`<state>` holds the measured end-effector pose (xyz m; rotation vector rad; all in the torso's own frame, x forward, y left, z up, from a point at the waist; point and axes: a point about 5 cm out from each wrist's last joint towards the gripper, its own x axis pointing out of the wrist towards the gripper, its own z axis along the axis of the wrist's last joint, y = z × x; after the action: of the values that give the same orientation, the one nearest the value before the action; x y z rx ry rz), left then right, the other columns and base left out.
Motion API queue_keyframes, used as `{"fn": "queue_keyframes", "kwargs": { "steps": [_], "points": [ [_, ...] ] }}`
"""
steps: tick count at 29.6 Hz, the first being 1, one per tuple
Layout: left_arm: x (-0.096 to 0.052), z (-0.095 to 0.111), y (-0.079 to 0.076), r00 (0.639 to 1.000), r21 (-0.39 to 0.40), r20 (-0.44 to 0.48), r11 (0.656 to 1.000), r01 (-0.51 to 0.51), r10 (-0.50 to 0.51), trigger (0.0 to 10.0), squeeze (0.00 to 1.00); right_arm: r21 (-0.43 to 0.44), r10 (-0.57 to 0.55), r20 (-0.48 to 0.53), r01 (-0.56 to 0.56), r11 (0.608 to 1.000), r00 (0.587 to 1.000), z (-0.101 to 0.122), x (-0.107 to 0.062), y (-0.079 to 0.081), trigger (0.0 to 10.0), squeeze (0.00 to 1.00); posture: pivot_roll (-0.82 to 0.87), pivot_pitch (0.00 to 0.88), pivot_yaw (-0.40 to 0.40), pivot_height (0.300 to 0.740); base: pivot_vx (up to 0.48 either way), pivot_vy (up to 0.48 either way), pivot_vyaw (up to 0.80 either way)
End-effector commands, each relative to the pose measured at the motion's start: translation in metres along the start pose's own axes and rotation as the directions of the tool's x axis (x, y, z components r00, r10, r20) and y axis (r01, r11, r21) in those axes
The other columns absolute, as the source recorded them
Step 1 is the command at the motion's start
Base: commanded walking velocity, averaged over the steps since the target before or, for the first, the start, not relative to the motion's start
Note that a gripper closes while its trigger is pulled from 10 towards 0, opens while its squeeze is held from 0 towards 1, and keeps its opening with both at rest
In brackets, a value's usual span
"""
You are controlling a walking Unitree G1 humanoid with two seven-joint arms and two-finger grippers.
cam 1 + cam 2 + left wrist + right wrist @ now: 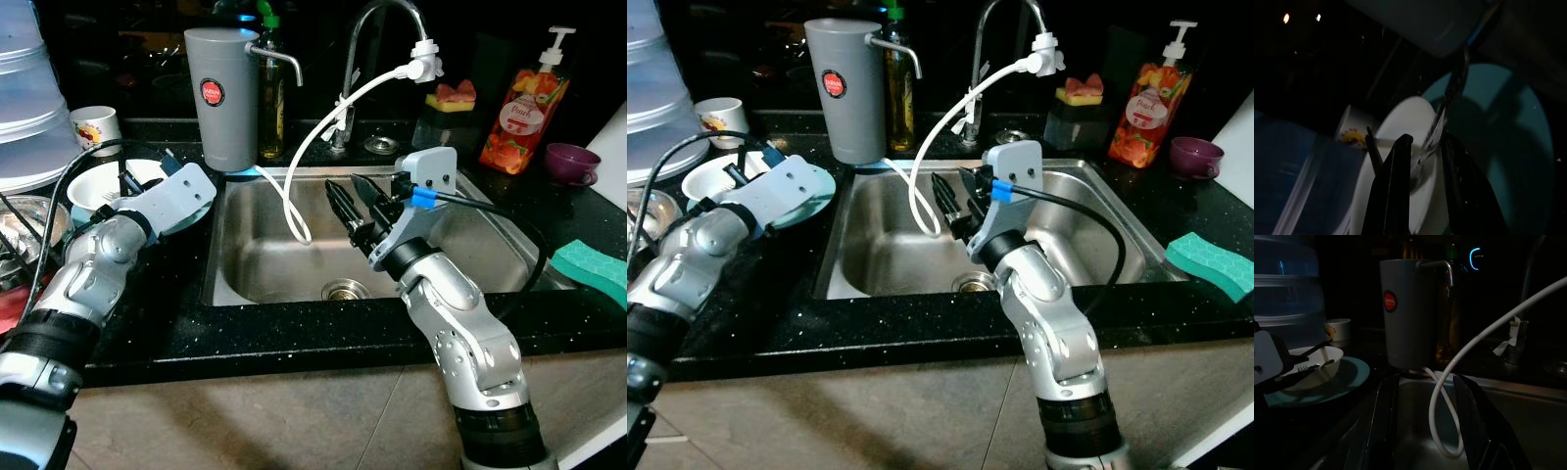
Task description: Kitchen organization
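The left hand is open around the handle of a fork standing in the white bowl, which sits on the teal plate on the worktop left of the sink. The fork's long axis tilts up out of the bowl, along the fingers. The right hand hovers over the sink basin, fingers apart, empty, beside the white hose. The left hand is nearer; lifting the fork out is probably next.

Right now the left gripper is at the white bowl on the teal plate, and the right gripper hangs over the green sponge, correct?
Not quite. The right gripper hangs over the sink, not the green sponge, as the left eye view shows. The left gripper is at the white bowl on the teal plate.
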<state>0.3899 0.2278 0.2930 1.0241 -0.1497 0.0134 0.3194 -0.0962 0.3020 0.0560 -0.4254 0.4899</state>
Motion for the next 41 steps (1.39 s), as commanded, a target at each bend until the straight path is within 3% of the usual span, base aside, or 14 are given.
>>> {"fn": "queue_keyframes", "kwargs": {
  "steps": [1,2,3,4,5,18,19,20,21,24,28,31,41],
  "points": [
    [0.003,0.003,-0.005,1.000,0.016,0.011,1.000,0.009,-0.009,7.2,0.00,0.007,-0.003,0.004,0.003,1.000,1.000,0.002,-0.003,0.000,10.0,0.00,0.03,0.171,-0.034,0.740,0.000,0.000,0.00],
    [0.003,0.003,-0.005,1.000,0.007,0.012,1.000,0.008,-0.008,7.4,0.00,0.007,-0.004,0.004,0.004,1.000,1.000,0.002,-0.003,0.000,10.0,0.00,0.03,0.171,-0.034,0.740,0.000,0.000,0.00],
    [0.004,0.003,-0.005,1.000,0.002,0.014,1.000,0.004,-0.004,5.2,0.00,0.008,-0.005,0.004,0.005,1.000,1.000,0.002,-0.004,0.000,10.0,0.00,0.03,0.171,-0.034,0.740,0.000,0.000,0.00],
    [0.004,0.003,-0.005,1.000,-0.004,0.015,1.000,0.002,-0.002,4.7,0.00,0.008,-0.005,0.004,0.005,1.000,1.000,0.002,-0.004,0.000,10.0,0.00,0.03,0.172,-0.034,0.740,0.000,0.000,0.00],
    [0.006,0.002,-0.005,1.000,-0.015,0.014,1.000,0.001,-0.001,0.0,0.00,0.009,-0.006,0.003,0.006,1.000,1.000,0.002,-0.004,0.001,10.0,0.00,0.03,0.172,-0.034,0.740,0.000,0.000,0.00],
    [0.005,0.014,0.002,0.996,-0.044,0.069,0.998,-0.051,0.054,0.0,0.00,0.020,-0.004,0.006,0.004,1.000,1.000,0.002,-0.004,0.002,10.0,0.00,0.03,0.175,-0.038,0.740,0.000,0.000,0.00],
    [0.005,0.016,0.004,0.995,-0.047,0.076,0.997,-0.058,0.062,6.2,0.00,0.021,-0.004,0.007,0.004,1.000,1.000,0.002,-0.004,0.002,10.0,0.00,0.03,0.175,-0.038,0.740,0.000,0.000,0.00],
    [0.005,0.016,0.004,0.995,-0.047,0.076,0.997,-0.058,0.062,6.2,0.00,0.021,-0.004,0.007,0.004,1.000,1.000,0.002,-0.004,0.002,10.0,0.00,0.03,0.175,-0.038,0.740,0.000,0.000,0.00],
    [0.005,0.019,0.005,0.994,-0.051,0.085,0.997,-0.063,0.067,10.0,0.00,0.021,-0.004,0.007,0.004,1.000,1.000,0.002,-0.004,0.002,10.0,0.00,0.03,0.175,-0.038,0.740,0.000,0.000,0.00],
    [0.004,0.029,0.009,0.991,-0.085,0.109,0.994,-0.068,0.077,10.0,0.00,0.023,-0.004,0.007,0.004,1.000,1.000,0.002,-0.004,0.002,10.0,0.00,0.03,0.175,-0.039,0.740,0.000,0.000,0.00],
    [0.002,0.050,0.007,0.981,-0.228,0.185,0.974,-0.014,0.058,10.0,0.00,0.023,-0.004,0.007,0.004,1.000,1.000,0.002,-0.004,0.002,10.0,0.00,0.04,0.174,-0.040,0.740,0.000,0.000,0.00],
    [0.000,0.059,0.008,0.972,-0.268,0.220,0.963,-0.017,0.079,10.0,0.00,0.024,-0.003,0.009,0.003,1.000,1.000,0.002,-0.004,0.002,10.0,0.00,0.04,0.174,-0.040,0.740,0.000,0.000,0.00],
    [-0.003,0.068,0.015,0.954,-0.147,0.270,0.984,-0.097,0.135,10.0,0.00,0.027,-0.007,0.012,0.007,1.000,1.000,0.002,-0.004,0.002,10.0,0.00,0.03,0.171,-0.038,0.740,0.000,0.000,0.00]
  ]
}}
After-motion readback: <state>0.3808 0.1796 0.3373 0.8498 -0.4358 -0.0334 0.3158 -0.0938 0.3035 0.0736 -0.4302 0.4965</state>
